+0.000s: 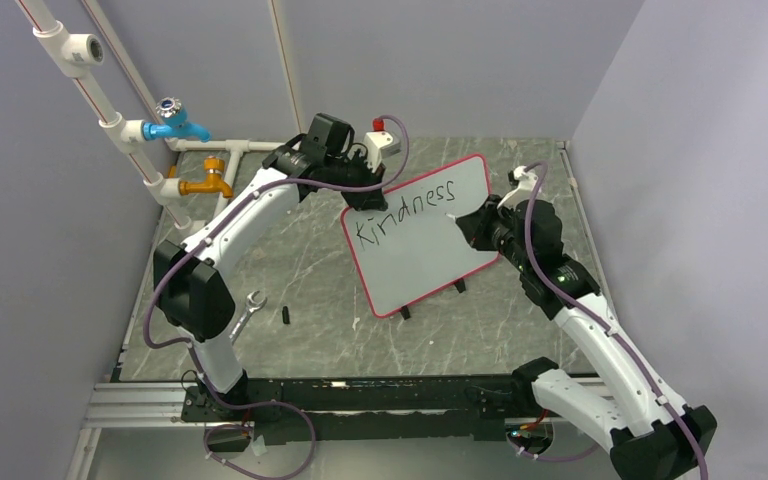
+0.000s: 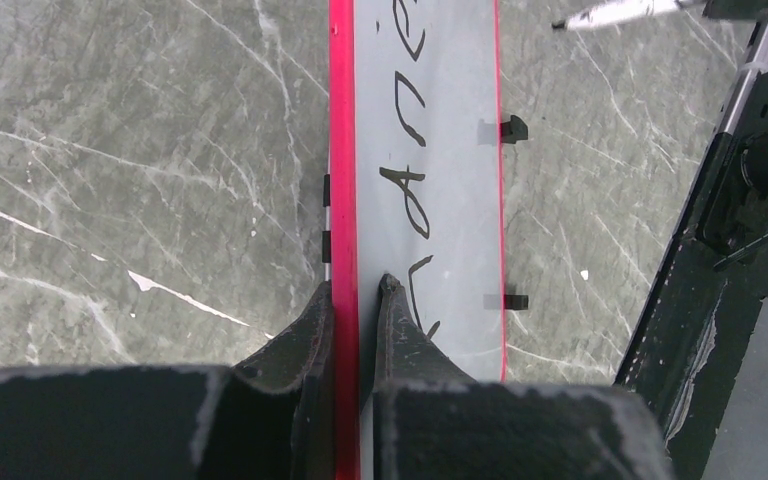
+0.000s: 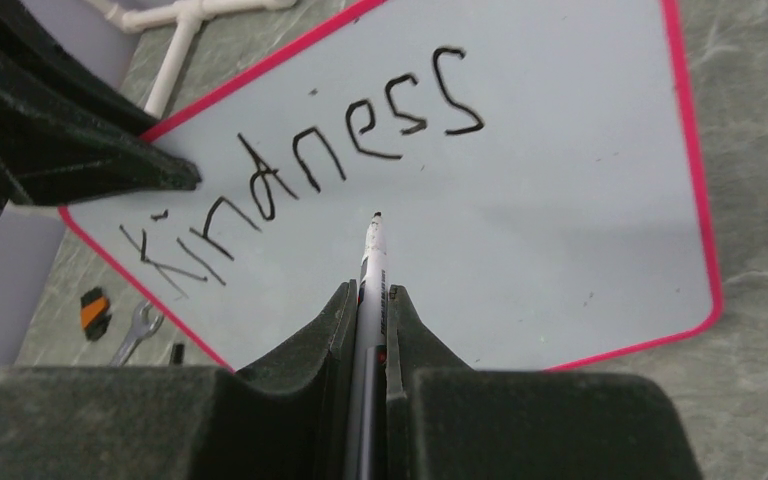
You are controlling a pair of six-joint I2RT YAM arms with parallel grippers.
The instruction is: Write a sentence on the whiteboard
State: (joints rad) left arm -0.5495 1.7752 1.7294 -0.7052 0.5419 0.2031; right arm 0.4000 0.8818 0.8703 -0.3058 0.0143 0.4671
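The whiteboard (image 1: pixel 430 262) has a red rim and stands tilted at mid table. It reads "Kindness" (image 1: pixel 405 210) in black, the only part of the sentence on it, also legible in the right wrist view (image 3: pixel 310 170). My left gripper (image 2: pixel 355 285) is shut on the board's red edge (image 2: pixel 342 200) beside the "K", one finger on each face. My right gripper (image 3: pixel 370 290) is shut on a white marker (image 3: pixel 373 250). The black tip of the marker points at the blank board (image 3: pixel 560 220) just below the word. Whether the tip touches the board I cannot tell.
A wrench (image 1: pixel 245 312) and a small black cap (image 1: pixel 287 314) lie on the table left of the board. White pipes with a blue tap (image 1: pixel 175 125) and a yellow tap (image 1: pixel 205 185) stand at the back left. Grey walls close in on both sides.
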